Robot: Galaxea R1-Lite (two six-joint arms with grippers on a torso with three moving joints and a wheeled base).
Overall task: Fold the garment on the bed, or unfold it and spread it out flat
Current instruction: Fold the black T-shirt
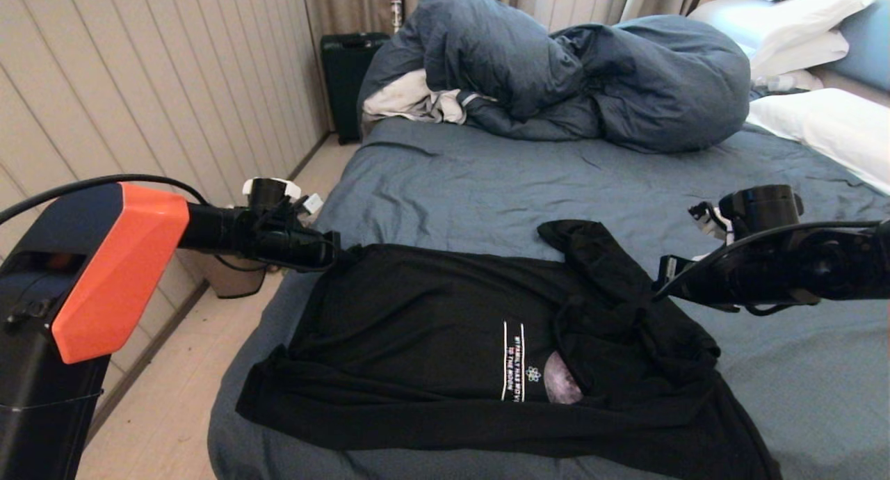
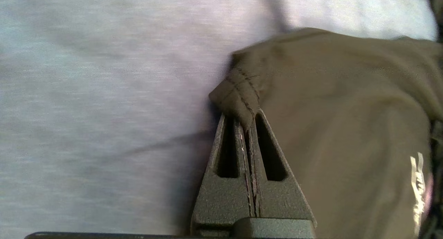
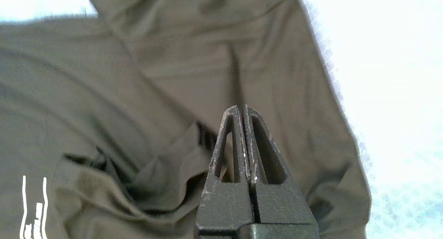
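I see the left gripper (image 2: 246,128) clamped on the garment's (image 1: 431,341) hemmed corner near the bed's (image 1: 487,188) left edge. The right gripper (image 3: 242,109) is pressed together over bunched folds — whether fabric sits between, I can't tell. The duvet (image 1: 570,69) and pillows (image 1: 799,21) crowd the bed's far end — folds half hide the print (image 1: 560,382).

The bed (image 1: 487,181) wears a wrinkled slate-blue sheet. On its near half lies the black garment (image 1: 431,327), partly folded over itself on the right, print showing. A bulky slate-blue duvet (image 1: 570,69) is heaped at the far end, with white pillows (image 1: 827,125) along the far right.
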